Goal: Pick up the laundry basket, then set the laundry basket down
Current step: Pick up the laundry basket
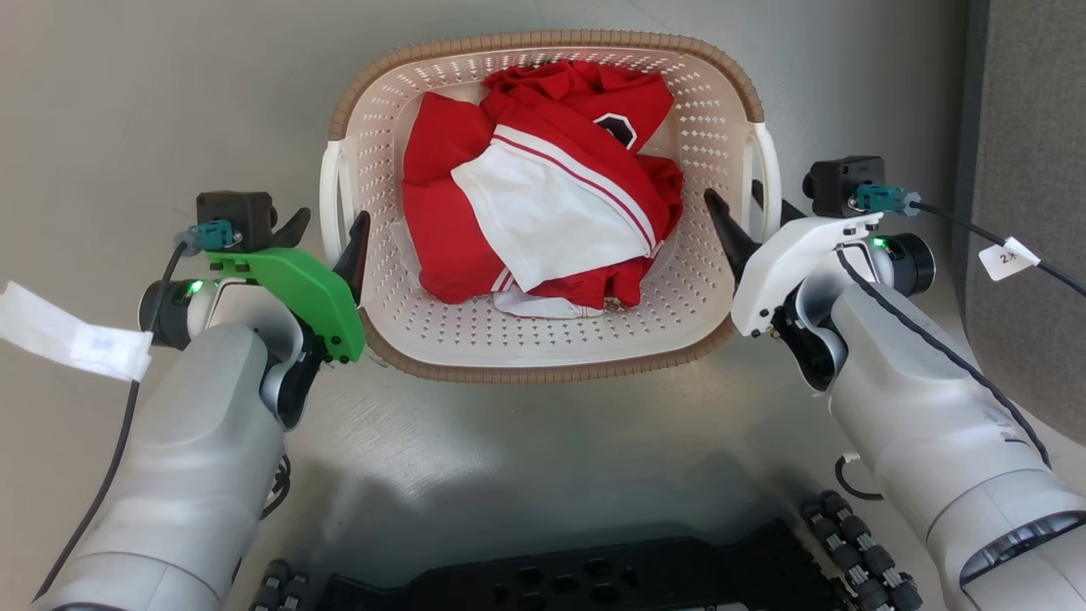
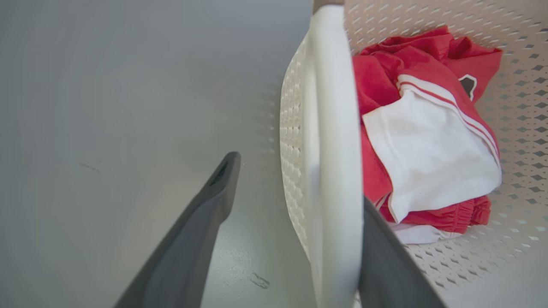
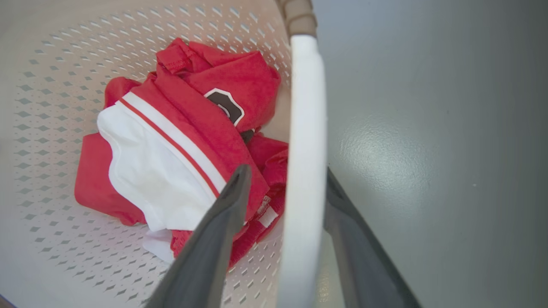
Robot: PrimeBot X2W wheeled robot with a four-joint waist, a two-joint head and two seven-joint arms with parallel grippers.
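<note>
Left end effector (image 1: pixel 333 219) and right end effector (image 1: pixel 747 199) each straddle a handle of the laundry basket (image 1: pixel 543 372), both released. Red-and-white clothes (image 1: pixel 543 187) lie inside.

We see bright, even light. Soft glare patches lie on the grey floor (image 1: pixel 526 441) just below the laundry basket (image 1: pixel 543 373), with a broad dim shadow further down. In both wrist views the basket's white handle (image 2: pixel 334 171) is blurred up close.
</note>
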